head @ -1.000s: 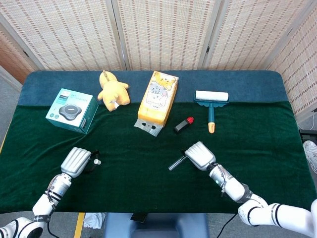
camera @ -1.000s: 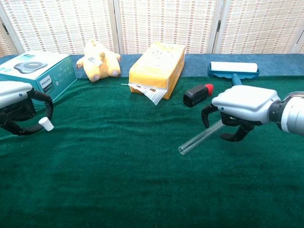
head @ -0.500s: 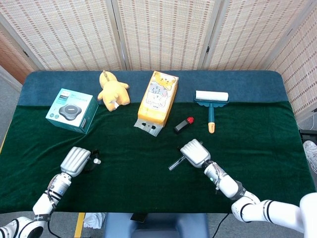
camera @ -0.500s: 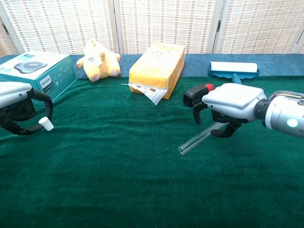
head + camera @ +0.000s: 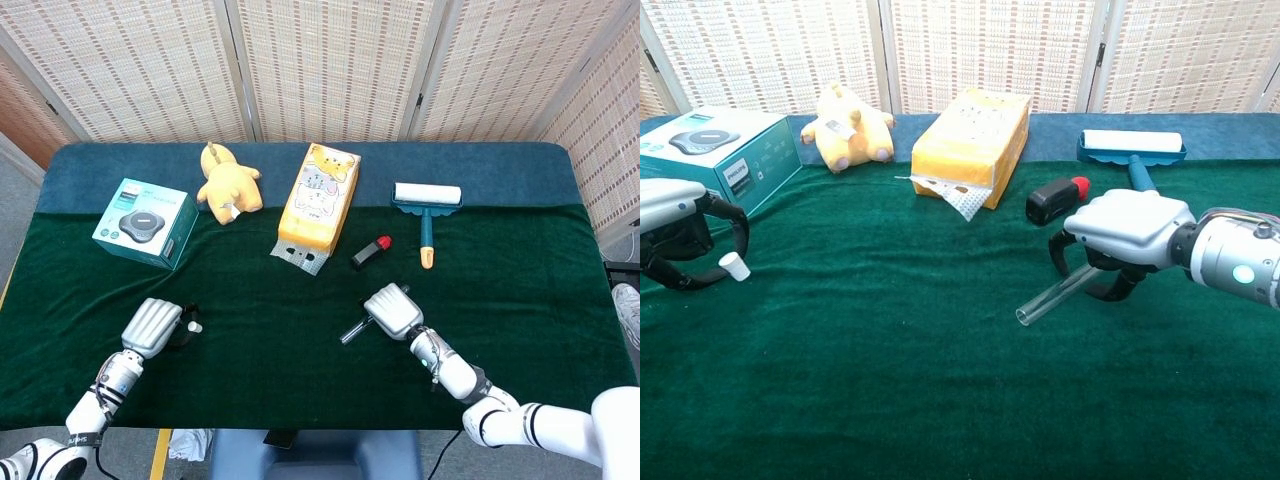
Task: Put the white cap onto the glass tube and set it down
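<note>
The left hand (image 5: pixel 680 232) pinches the white cap (image 5: pixel 733 266) at the table's left side. The right hand (image 5: pixel 1120 240) curls around the glass tube (image 5: pixel 1052 298), which rests on the table, open end toward the cap. The two are well apart; lifting, capping and set-down remain.
</note>
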